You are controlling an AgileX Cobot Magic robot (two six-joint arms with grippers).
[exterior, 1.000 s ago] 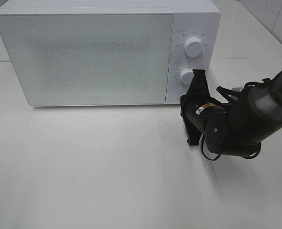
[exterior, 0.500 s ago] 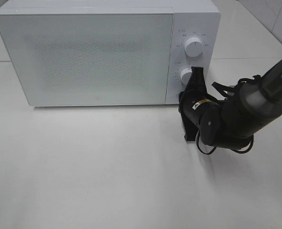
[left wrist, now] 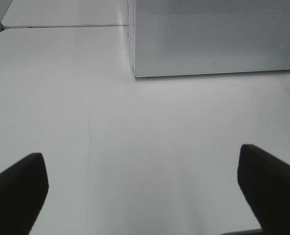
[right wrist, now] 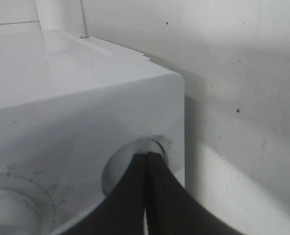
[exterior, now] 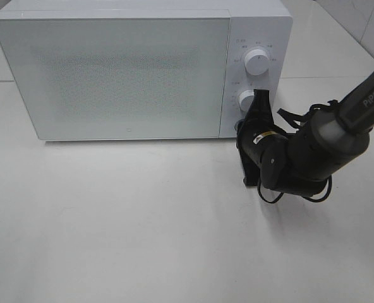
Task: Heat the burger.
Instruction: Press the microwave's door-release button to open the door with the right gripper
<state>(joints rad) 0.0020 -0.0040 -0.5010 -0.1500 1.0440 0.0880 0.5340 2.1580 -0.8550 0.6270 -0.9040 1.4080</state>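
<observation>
The burger is hidden; none of the views shows it. The white microwave (exterior: 124,69) stands at the back of the table with its frosted door closed. My right gripper (exterior: 243,130) reaches in from the right and is shut. In the right wrist view, my right gripper (right wrist: 147,155) has its tips pressed together against a round button (right wrist: 123,164) low on the microwave's control panel (right wrist: 86,103), near the bottom corner. My left gripper (left wrist: 145,196) is open with nothing in it, over bare table in front of the microwave (left wrist: 213,34). It is out of the exterior view.
Two white dials sit on the control panel, the upper dial (exterior: 256,61) and the lower dial (exterior: 246,100) just above my right gripper. The white table (exterior: 111,221) spreads in front. A tiled wall edge shows at the far right (exterior: 370,25).
The right arm's wrist and forearm have shifted a little left, toward the microwave's panel. The gripper tips stay at the same spot. The door stays closed.
</observation>
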